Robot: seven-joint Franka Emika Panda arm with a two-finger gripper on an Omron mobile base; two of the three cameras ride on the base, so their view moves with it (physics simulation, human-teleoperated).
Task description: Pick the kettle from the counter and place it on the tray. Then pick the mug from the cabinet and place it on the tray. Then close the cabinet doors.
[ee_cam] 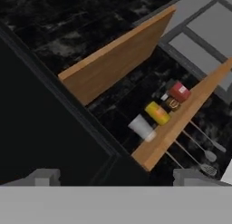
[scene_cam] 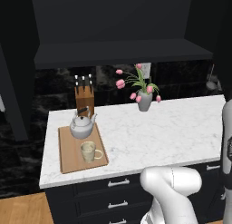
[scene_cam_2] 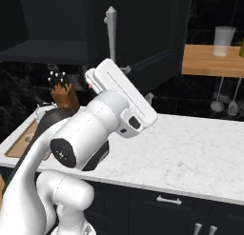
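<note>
No text, brand, number or sign can be read anywhere in these pictures. The one candidate is the small brown jar with a white lid (ee_cam: 176, 95), right of centre in the hand view on the light-brown wooden shelf (ee_cam: 181, 121); it carries a pale mark on its side, too blurred to make out as letters. The cream-beige cylindrical mug (scene_cam: 89, 151), lower left in the left base view, shows only a faint pattern, not writing.

Kettle (scene_cam: 82, 126) and mug (scene_cam: 90, 151) sit on tray (scene_cam: 68, 154).
</note>
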